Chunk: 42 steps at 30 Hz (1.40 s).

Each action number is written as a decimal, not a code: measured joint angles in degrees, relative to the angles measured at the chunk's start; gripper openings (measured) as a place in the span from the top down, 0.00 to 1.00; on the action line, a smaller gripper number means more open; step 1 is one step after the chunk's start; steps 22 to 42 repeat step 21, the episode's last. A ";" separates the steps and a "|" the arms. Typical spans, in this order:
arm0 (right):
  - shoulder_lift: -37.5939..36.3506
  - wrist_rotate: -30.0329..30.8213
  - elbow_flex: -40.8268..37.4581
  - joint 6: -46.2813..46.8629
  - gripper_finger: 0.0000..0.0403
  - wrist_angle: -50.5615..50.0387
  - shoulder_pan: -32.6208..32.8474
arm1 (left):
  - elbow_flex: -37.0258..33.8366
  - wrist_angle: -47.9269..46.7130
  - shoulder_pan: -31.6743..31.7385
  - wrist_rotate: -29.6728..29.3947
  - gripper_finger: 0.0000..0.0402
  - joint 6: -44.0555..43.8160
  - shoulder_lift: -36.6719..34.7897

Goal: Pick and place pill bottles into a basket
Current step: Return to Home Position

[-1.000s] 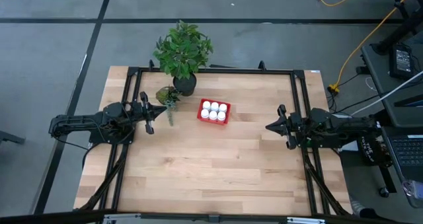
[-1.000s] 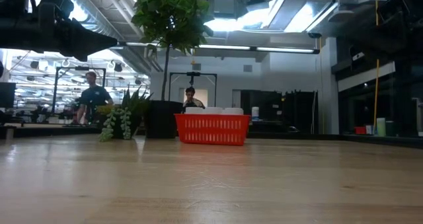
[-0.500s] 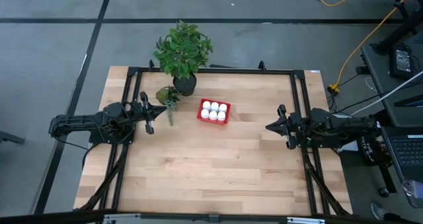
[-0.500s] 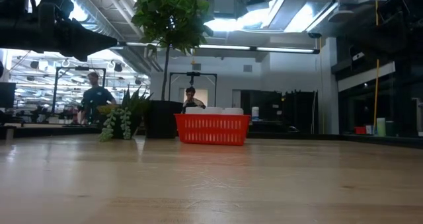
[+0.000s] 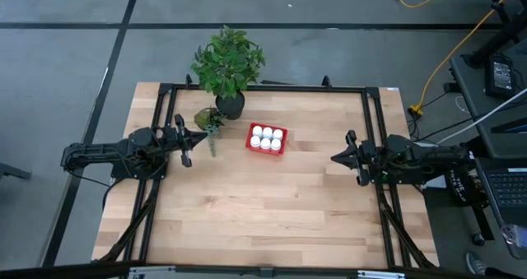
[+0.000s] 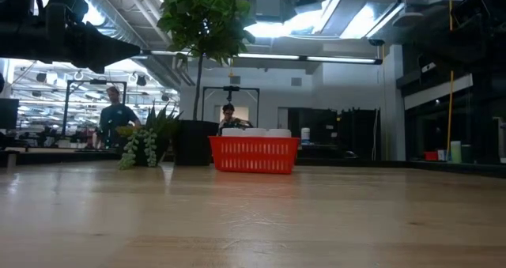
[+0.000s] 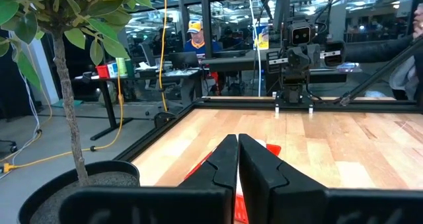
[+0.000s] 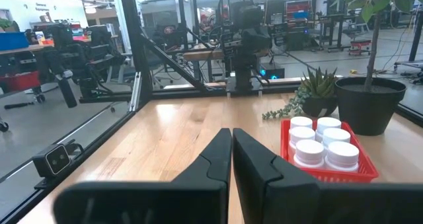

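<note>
Bottles (image 5: 268, 132) in basket (image 5: 249, 141) | left gripper (image 5: 200, 136), right gripper (image 5: 336, 157) near table (image 5: 272, 213) sides, fingers together

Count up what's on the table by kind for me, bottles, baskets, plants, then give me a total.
Pill bottles: 6
Red basket: 1
Potted plants: 2
Total: 9
</note>
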 joint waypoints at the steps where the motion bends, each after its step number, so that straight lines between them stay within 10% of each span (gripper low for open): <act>1: 0.00 0.00 0.00 0.00 0.95 0.00 0.00 | 0.00 0.00 0.01 -0.01 0.98 0.00 0.00; 42: 0.00 0.00 0.00 -0.02 0.95 0.02 0.00 | 0.00 0.00 -0.01 -0.01 0.98 0.00 0.00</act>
